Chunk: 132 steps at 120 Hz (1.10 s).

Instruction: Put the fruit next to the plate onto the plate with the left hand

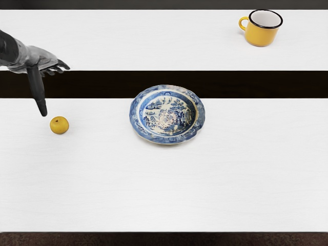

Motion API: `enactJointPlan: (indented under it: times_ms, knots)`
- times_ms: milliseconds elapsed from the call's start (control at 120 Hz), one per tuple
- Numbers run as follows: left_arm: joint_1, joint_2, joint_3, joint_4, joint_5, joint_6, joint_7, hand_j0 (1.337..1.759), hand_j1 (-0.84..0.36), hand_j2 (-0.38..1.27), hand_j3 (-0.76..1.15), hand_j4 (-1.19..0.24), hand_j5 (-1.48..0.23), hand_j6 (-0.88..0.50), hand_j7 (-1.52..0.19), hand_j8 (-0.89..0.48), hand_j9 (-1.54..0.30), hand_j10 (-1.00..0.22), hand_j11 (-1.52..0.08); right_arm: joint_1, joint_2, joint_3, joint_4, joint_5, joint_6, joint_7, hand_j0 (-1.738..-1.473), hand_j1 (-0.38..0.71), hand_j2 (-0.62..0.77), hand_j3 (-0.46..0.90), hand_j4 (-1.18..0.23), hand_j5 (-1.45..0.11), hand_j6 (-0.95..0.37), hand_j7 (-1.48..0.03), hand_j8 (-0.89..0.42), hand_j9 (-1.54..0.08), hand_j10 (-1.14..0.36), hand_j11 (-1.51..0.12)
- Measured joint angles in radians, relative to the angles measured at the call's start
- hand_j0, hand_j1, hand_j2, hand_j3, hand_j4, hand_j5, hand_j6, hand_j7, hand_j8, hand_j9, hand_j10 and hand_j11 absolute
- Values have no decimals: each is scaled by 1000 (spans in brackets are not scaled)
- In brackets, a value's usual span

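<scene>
Fingers [57,66] of my left hand [38,62] are spread loosely and hold nothing. One digit points straight down, its tip close to the fruit [59,124], up and to the left of it in the head view, not touching it. That fruit is small, round and yellow, sitting on the near counter [164,195] well to the left of the plate [138,110]. I judge it light and firm, with a smooth skin that could slip or roll away if I nudge it from one side only. I would therefore close on it from above, fingertips on opposite sides of its widest part, and squeeze gently. My forearm comes in from the left edge, over the back counter slab, the other fingers stretched toward the right. From this pose I think the hand needs to drop and shift a little right before it can cup the fruit. The plate, blue-patterned china, looks fragile, so I would set the fruit down softly in its well. A yellow mug [261,26] stands far off on the back counter.
</scene>
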State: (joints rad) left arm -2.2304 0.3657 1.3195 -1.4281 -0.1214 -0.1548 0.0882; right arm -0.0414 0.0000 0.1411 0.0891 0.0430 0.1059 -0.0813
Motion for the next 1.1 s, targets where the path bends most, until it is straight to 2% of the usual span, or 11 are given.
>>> enactJointPlan:
  times_ms: [233,333,425,492,708,875,1100]
  knots:
    - [13,-24,7,-185,31,335,2,1658,327,4,0,-19,-24,-19,-24,-19,-24,-18,-24,0,0,0,0,0,0,0,-1658,-349,0,0,0,0,-1,0,0,0,0,0]
    - [26,-24,2,-250,51,416,2,1658,327,4,0,-18,-23,-18,-23,-18,-23,-18,-23,0,0,0,0,0,0,0,-1658,-349,0,0,0,0,-1,0,0,0,0,0]
    - [55,-34,-6,-280,62,453,2,1658,328,4,0,-18,-23,-18,-23,-18,-23,-18,-23,0,0,0,0,0,0,0,-1658,-349,0,0,0,0,-1,0,0,0,0,0]
    - [95,-43,-13,-289,65,497,2,1658,328,4,0,-18,-23,-18,-23,-18,-23,-18,-23,0,0,0,0,0,0,0,-1658,-349,0,0,0,0,-1,0,0,0,0,0]
    - [130,-45,-34,-292,49,609,-5,1658,322,5,0,-23,-30,-23,-30,-23,-30,-23,-30,0,0,0,0,0,0,0,-1658,-349,0,0,0,0,-1,0,0,0,0,0]
    - [185,-65,-51,-282,31,652,-6,1658,317,5,0,-27,-35,-27,-35,-27,-35,-27,-35,0,0,0,0,0,0,0,-1658,-349,0,0,0,0,-1,0,0,0,0,0]
    - [246,-67,-65,-213,-28,677,-8,1658,313,6,0,-30,-39,-30,-39,-30,-39,-30,-39,0,0,0,0,0,0,0,-1658,-349,0,0,0,0,-1,0,0,0,0,0]
